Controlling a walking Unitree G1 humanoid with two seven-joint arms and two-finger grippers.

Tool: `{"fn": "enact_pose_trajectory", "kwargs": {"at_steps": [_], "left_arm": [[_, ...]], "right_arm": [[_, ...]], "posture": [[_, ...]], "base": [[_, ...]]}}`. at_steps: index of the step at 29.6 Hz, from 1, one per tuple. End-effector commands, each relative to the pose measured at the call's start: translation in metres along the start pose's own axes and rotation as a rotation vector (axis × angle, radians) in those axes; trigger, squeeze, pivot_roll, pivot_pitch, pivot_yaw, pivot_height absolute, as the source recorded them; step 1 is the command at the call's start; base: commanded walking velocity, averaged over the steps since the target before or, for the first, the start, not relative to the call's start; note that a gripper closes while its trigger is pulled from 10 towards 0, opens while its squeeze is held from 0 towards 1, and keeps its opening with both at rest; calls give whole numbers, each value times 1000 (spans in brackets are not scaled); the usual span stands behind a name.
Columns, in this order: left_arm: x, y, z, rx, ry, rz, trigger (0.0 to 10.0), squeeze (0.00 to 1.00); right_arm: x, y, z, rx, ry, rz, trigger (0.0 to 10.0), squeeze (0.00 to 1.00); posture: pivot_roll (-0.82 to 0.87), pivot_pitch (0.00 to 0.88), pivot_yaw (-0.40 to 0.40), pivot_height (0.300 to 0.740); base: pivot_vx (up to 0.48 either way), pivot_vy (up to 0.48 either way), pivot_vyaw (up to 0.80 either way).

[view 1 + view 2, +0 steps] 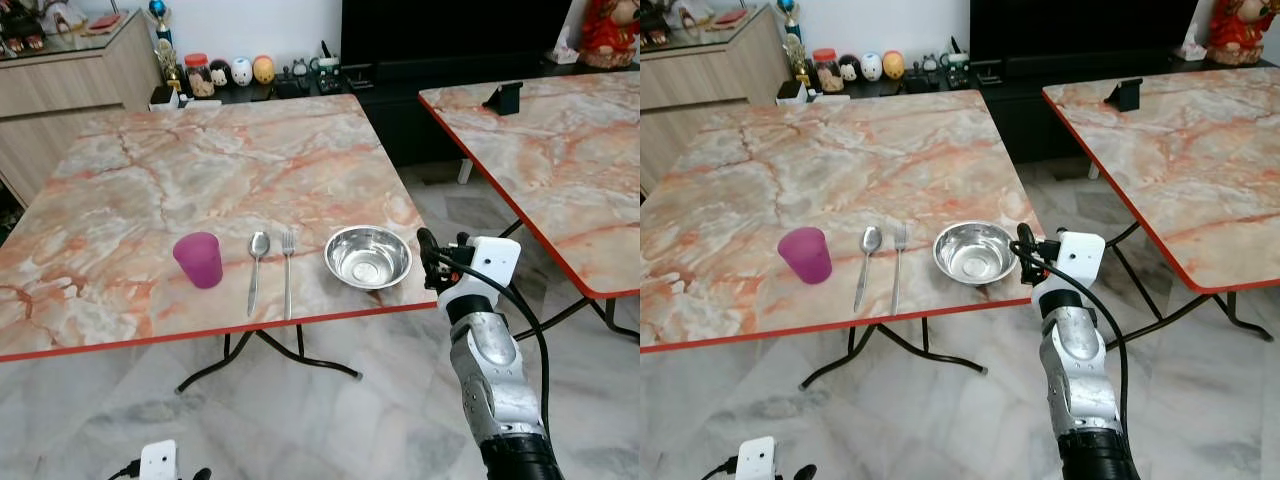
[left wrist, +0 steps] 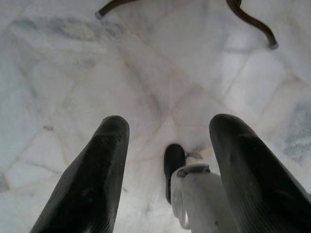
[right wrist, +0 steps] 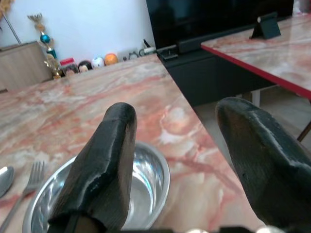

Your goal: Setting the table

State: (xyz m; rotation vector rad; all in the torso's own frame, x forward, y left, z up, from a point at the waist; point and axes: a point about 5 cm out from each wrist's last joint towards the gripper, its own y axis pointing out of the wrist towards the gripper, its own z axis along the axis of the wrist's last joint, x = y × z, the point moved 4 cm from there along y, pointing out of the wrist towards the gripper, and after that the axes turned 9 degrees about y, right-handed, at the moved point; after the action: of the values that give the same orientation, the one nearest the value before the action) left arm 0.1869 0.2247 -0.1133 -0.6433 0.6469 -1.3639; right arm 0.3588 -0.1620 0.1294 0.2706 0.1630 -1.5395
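The steel bowl (image 1: 368,256) is lying near the front edge of the marble desk (image 1: 200,170), beside a fork (image 1: 287,270), a spoon (image 1: 256,268) and a purple cup (image 1: 198,259) lined up to its left. The right gripper (image 1: 428,255) is being held just beside the bowl's right rim, jaws spread and empty. If the bowl is being shifted, its thin rim should be pinched squarely, judging by its slick look. The left gripper (image 2: 165,170) is hanging idle over the floor, jaws apart.
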Motion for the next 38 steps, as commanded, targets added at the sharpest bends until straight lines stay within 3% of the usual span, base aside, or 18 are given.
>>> {"fn": "enact_pose_trajectory", "kwargs": {"at_steps": [1, 12, 22, 28, 32, 38], "left_arm": [[-2, 0, -2, -12, 14, -4, 10000, 0], [3, 1, 5, 14, 26, -12, 10000, 0], [2, 3, 14, 48, 37, -4, 10000, 0], [0, 3, 14, 52, 35, -2, 10000, 0], [-1, 1, 11, 45, 35, -2, 10000, 0], [0, 1, 9, 39, 39, -1, 10000, 0]], "right_arm": [[-2, 2, 0, -11, 13, 2, 10000, 0], [-5, 2, -2, -15, 8, 19, 10000, 0], [-6, -2, 2, -15, 24, 32, 10000, 0], [1, -12, 3, -62, 78, 18, 10000, 0], [6, -20, 6, -96, 37, 10, 10000, 0], [14, -37, 7, -167, 99, -37, 10000, 0]], "posture": [[-72, 0, 44, 740], [-71, 0, 45, 740], [-76, 0, 44, 740], [-84, 0, 44, 740], [-91, 0, 43, 740], [-91, 0, 44, 740]], "base": [[352, 0, 0], [352, 0, 0], [0, 0, 0], [0, 0, 0], [0, 0, 0], [0, 0, 0]]}}
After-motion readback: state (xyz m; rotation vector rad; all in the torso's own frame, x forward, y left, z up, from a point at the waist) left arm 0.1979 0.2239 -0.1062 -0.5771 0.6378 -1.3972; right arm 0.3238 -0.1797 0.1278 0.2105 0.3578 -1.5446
